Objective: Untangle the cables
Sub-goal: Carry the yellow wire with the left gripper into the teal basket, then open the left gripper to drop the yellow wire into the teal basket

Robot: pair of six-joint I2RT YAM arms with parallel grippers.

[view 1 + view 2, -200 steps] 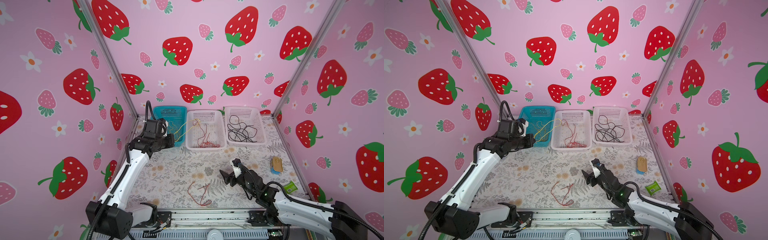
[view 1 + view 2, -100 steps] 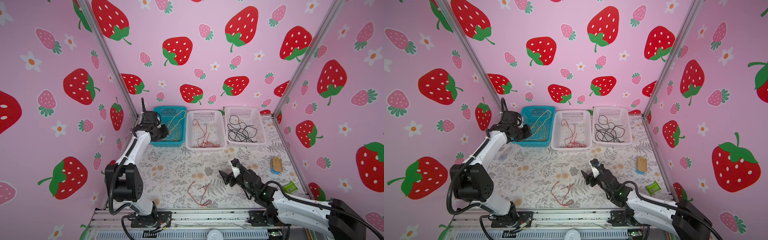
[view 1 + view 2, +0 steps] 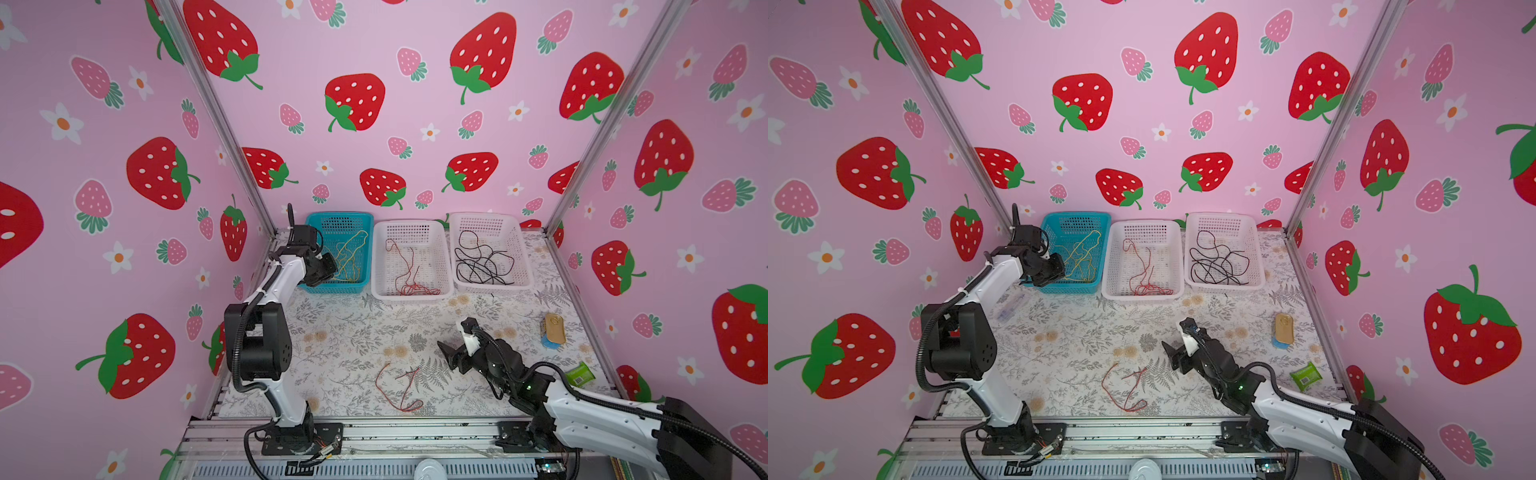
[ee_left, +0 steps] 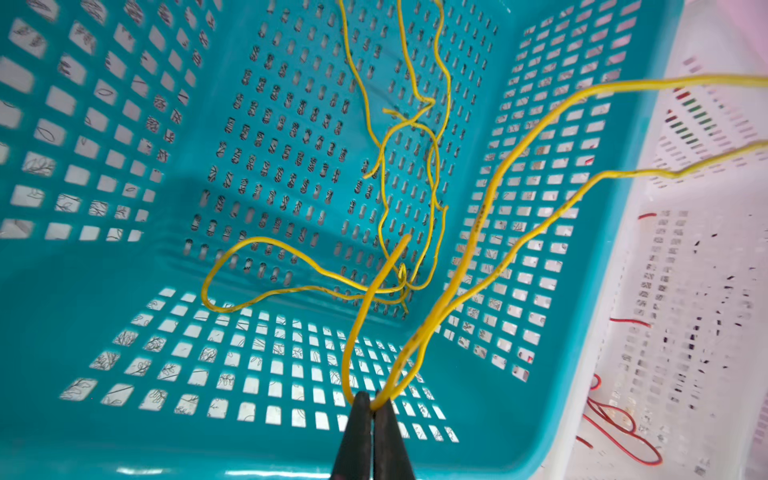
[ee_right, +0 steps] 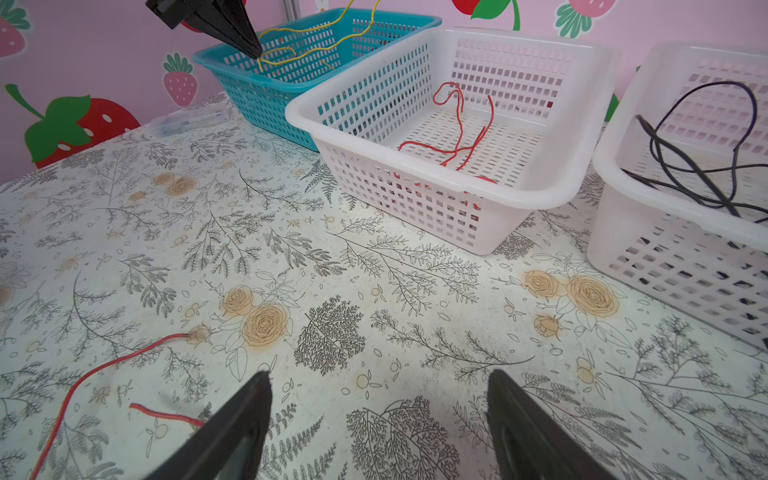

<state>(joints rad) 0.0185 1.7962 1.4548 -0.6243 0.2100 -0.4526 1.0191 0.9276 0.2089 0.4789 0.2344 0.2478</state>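
- Room: three pink walls [image 3: 374, 62] printed with strawberries and flowers, joined by two aluminium corner posts [image 3: 216, 124], closing in the surface at the back and both sides
- Surface: worktop [image 3: 353, 332] under a pale sheet with grey fern and tan rose print; a metal rail [image 3: 374, 432] along the front edge carries both arm bases
- Containers, in a row against the back wall, close side by side: teal basket [image 3: 338, 224] just beside the left wall, middle white basket [image 3: 409, 228], right white basket [image 3: 484, 220] near the right wall
- Task items: yellow cables [image 3: 351, 257] in the teal basket; red cables [image 3: 409, 278] in the middle white basket; black cables [image 3: 482, 262] looped loosely in the right white basket; one loose red cable [image 3: 395, 386] on the worktop near the front, well apart from the baskets
- Left side: left arm [image 3: 282, 274] reaches along the left wall; left jaws pressed together on a bend of one of the yellow cables, above the teal basket's near rim, strands trailing down inside
- Right side: right arm [image 3: 582, 411] lies low from the front right corner; right jaws spread wide with nothing between them, just above the worktop, just right of the loose red cable
- Sundries: gold-lidded tin [image 3: 553, 328] and green packet [image 3: 579, 374] along the right edge; clear plastic case [image 3: 1011, 305] by the left wall
- Open room: a broad band of floral sheet between the basket row and the front rail
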